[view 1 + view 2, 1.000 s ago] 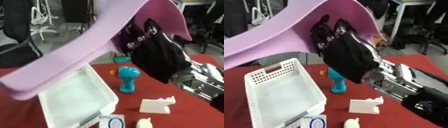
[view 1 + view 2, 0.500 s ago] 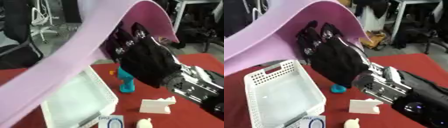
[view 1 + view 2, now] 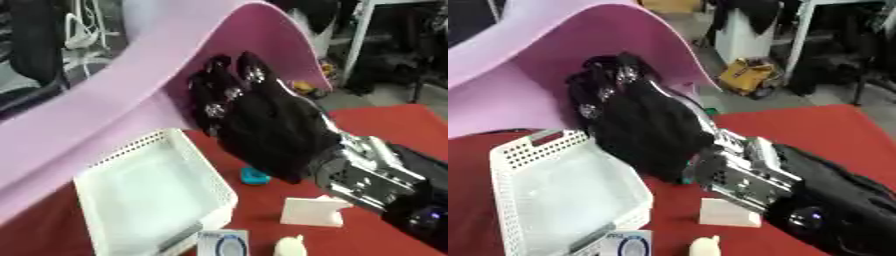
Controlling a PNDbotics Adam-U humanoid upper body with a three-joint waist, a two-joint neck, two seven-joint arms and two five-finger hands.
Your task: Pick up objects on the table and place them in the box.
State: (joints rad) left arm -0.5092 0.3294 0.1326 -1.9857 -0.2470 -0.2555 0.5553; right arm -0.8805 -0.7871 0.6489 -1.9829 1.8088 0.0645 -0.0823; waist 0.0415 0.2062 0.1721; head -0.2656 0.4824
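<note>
2 head-mounted eyes, side by side, both angled down and forward over the red table. Close range: the right hand fills mid-frame in each. Right eye sits slightly to the right, so the white basket falls nearer its left edge. Shared: basket, hand, pink sheet, white block. Room background up top.

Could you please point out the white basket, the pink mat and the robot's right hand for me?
white basket point(image 3: 149, 192): left eye view, on its bare floor.
pink mat point(image 3: 140, 95): left eye view, on its curved middle.
right hand point(image 3: 645, 135): right eye view, on the back of the black hand.
</note>
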